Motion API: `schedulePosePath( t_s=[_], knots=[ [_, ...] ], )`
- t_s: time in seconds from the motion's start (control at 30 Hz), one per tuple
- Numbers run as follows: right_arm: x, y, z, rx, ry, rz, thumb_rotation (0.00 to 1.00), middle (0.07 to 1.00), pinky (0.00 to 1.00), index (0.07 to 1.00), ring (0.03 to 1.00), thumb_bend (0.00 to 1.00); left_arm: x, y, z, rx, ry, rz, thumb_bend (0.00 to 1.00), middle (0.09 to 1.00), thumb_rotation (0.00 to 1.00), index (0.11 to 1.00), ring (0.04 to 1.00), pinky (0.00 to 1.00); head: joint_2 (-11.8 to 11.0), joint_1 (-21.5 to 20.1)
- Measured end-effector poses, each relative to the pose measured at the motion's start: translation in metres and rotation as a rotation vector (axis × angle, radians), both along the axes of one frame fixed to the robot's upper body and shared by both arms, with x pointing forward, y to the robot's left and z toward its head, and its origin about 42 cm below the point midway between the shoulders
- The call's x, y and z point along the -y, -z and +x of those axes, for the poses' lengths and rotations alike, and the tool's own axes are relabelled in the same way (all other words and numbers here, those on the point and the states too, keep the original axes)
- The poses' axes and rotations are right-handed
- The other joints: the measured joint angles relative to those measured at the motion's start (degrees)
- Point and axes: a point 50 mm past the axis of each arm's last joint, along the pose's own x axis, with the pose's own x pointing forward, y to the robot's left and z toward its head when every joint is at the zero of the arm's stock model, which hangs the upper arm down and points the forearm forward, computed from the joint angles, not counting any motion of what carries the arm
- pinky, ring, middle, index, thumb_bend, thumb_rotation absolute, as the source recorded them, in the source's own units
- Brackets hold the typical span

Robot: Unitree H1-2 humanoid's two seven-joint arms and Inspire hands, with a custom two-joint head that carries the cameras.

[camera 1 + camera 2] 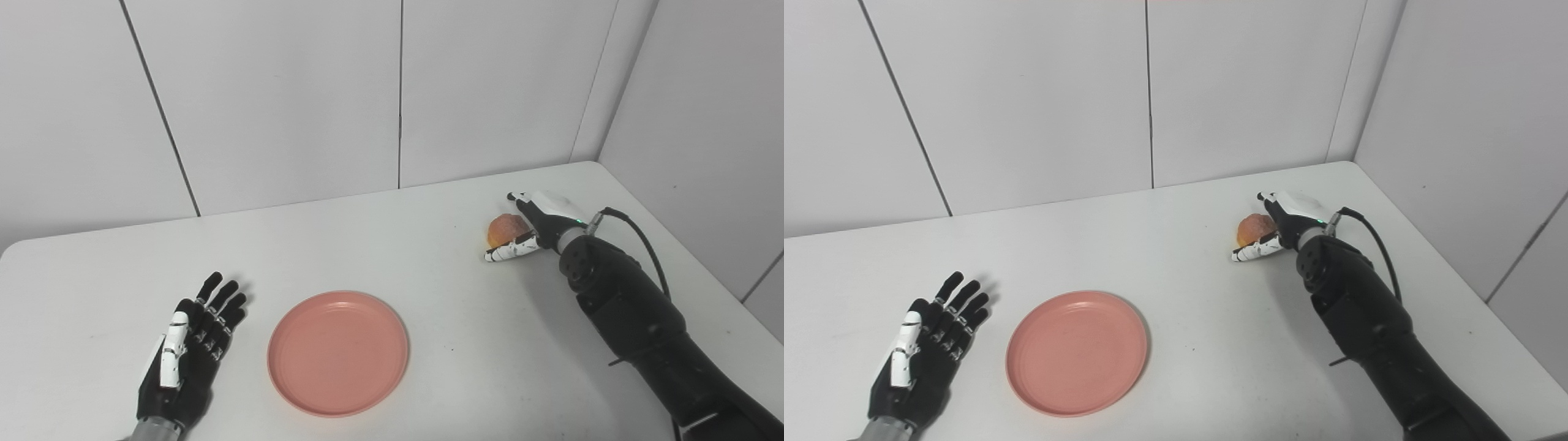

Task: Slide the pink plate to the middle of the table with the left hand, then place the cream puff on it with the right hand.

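Observation:
The pink plate [338, 353] lies flat and empty on the white table [392, 257], a little left of the middle near the front. My left hand [190, 346] rests open on the table just left of the plate, fingers straight, not touching it. The golden-brown cream puff [505, 230] sits on the table at the far right. My right hand [534, 225] is around it, thumb in front and fingers over the back, not yet closed on it; it looks to be still on the table.
White wall panels stand behind the table and along its right side. The table's right edge [704, 257] runs close to my right arm [637, 318]. A black cable [643, 239] loops off the right wrist.

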Motion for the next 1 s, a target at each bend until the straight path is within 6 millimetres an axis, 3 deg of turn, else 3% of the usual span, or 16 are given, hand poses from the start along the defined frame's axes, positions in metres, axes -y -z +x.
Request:
schedulePosePath(
  t_s=[0.5,0.57,0.9,1.0],
  knots=[
    [0.002,0.003,0.008,0.011,0.026,0.050,0.31,0.974,0.73,0.937,0.889,0.90,-0.001,-0.001,0.000,-0.002,-0.001,-0.001,0.35,0.939,1.00,0.930,0.935,0.97,0.53,0.18],
    [0.003,0.002,0.011,0.011,0.031,0.058,0.30,0.969,0.69,0.934,0.858,0.89,-0.001,-0.002,0.000,-0.001,-0.001,-0.001,0.35,0.939,1.00,0.933,0.936,0.97,0.79,0.26],
    [0.005,-0.001,0.028,0.002,0.035,0.034,0.27,0.942,0.77,0.925,0.896,0.84,-0.001,-0.001,0.000,-0.002,-0.002,-0.001,0.36,0.933,1.00,0.928,0.927,0.96,1.14,0.70],
    [0.006,-0.002,0.032,-0.008,0.041,0.027,0.19,0.911,0.76,0.908,0.864,0.80,-0.001,-0.001,0.000,-0.003,-0.002,-0.001,0.36,0.938,1.00,0.931,0.931,0.96,1.14,0.70]
  ],
)
